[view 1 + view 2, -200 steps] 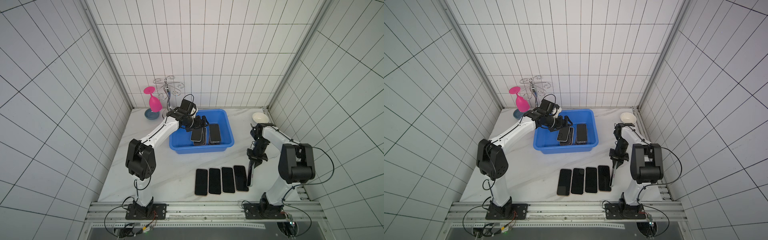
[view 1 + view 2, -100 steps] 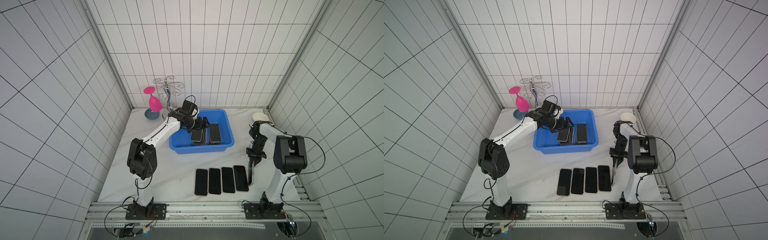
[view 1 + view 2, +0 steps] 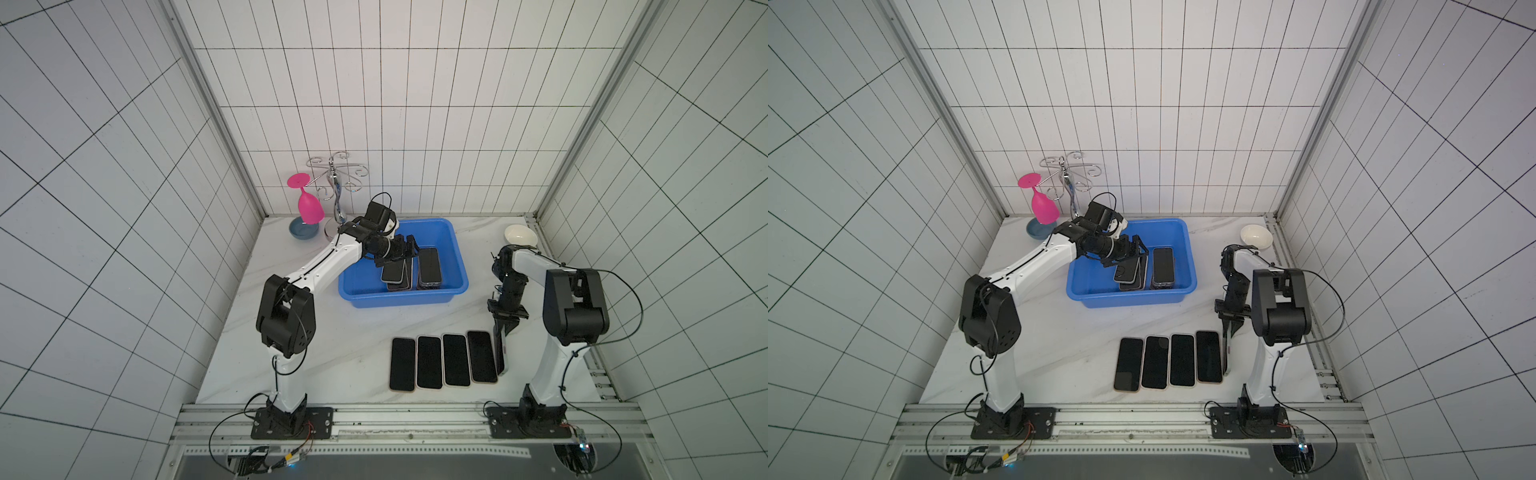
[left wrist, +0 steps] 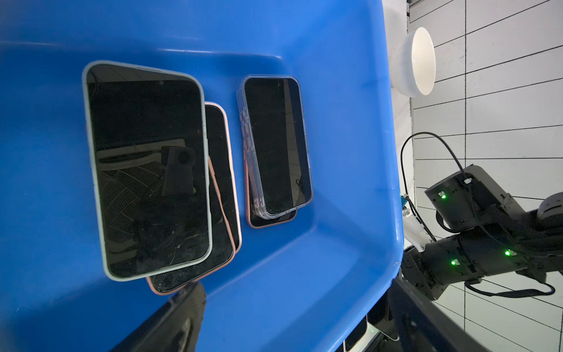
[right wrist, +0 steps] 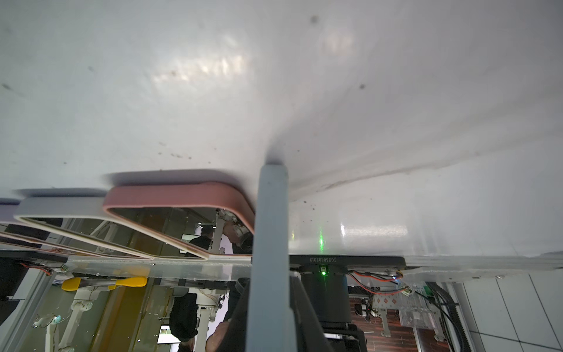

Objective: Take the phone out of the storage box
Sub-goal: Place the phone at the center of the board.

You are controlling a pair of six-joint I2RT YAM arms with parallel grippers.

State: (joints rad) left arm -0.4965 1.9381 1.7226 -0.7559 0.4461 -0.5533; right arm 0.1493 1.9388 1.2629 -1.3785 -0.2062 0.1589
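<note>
White veined table (image 3: pixel 324 353), tiled walls (image 3: pixel 374 104) all round. My left claw (image 3: pixel 406 251) hangs spread over the phones (image 3: pixel 429 268) in the blue box (image 3: pixel 399 305). My right claw (image 3: pixel 505 330) straddles a phone (image 3: pixel 500 353) on edge beside the row (image 3: pixel 442 361) on the table; pinching or loose, I can't tell.

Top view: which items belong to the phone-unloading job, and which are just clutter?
Job: storage box; phones in the box; four phones laid out in a row; phone on edge at the right gripper; left gripper, open over the box.
Lying about: pink glass; wire rack; grey-blue dish; white bowl.
</note>
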